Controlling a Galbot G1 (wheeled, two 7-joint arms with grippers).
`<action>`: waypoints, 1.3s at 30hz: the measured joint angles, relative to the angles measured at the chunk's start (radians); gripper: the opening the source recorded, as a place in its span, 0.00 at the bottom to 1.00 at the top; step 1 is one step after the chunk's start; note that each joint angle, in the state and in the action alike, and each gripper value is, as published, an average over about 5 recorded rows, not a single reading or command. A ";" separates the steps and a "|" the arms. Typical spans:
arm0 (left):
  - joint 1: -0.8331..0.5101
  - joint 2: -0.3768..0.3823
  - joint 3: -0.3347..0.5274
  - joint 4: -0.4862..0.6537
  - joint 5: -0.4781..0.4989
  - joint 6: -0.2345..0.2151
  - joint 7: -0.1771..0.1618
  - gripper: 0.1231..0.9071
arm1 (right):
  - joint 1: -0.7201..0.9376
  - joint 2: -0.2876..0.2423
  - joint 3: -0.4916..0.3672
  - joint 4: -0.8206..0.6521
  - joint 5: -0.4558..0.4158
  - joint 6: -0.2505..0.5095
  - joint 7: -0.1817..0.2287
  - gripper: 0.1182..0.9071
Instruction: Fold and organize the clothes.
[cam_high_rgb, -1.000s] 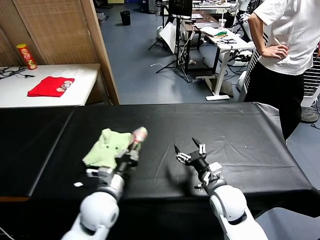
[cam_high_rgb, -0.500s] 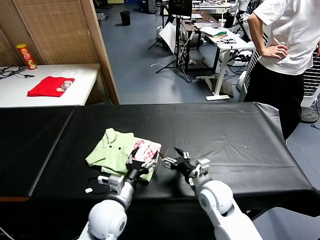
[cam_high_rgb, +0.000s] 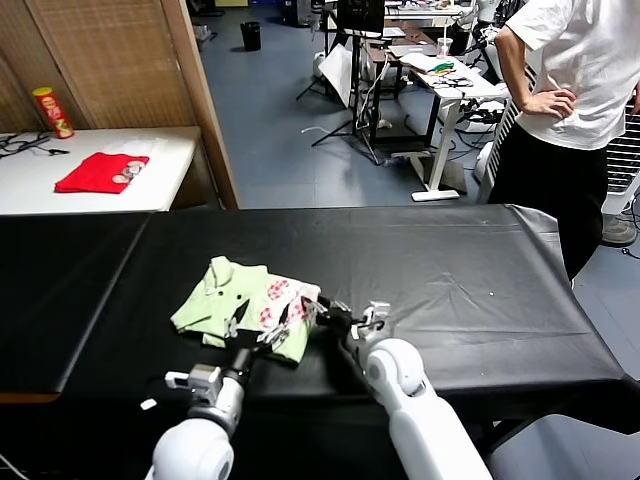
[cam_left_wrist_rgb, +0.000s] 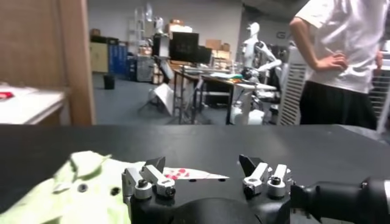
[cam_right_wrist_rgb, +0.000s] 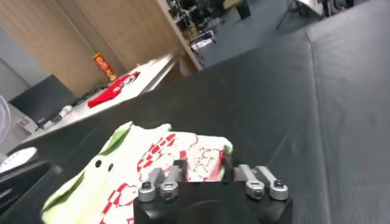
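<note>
Closing on the right-hand edge of the pale green shirt is the right gripper, its fingers seen in the right wrist view still open around the red-and-white patterned patch. At the shirt's near edge the left gripper is shown with its fingers spread wide apart and nothing held between them, the garment itself lying loosely folded on the black table, left of its middle and toward the robot's side. Beyond, a small red garment and a red canister are seen on a white side table, while a person in a white T-shirt is seen standing past the table's far right corner.
</note>
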 joint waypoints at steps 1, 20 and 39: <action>0.005 0.000 -0.003 0.000 0.000 -0.005 -0.001 0.86 | 0.008 0.000 -0.004 -0.011 -0.025 0.012 -0.014 0.25; 0.056 0.020 -0.030 0.038 -0.011 -0.095 0.006 0.86 | 0.064 -0.174 -0.023 -0.071 -0.703 0.538 -0.243 0.65; 0.330 0.166 -0.123 -0.108 -0.021 -0.158 -0.052 0.86 | -0.682 -0.256 0.286 0.517 -0.476 0.457 0.040 0.86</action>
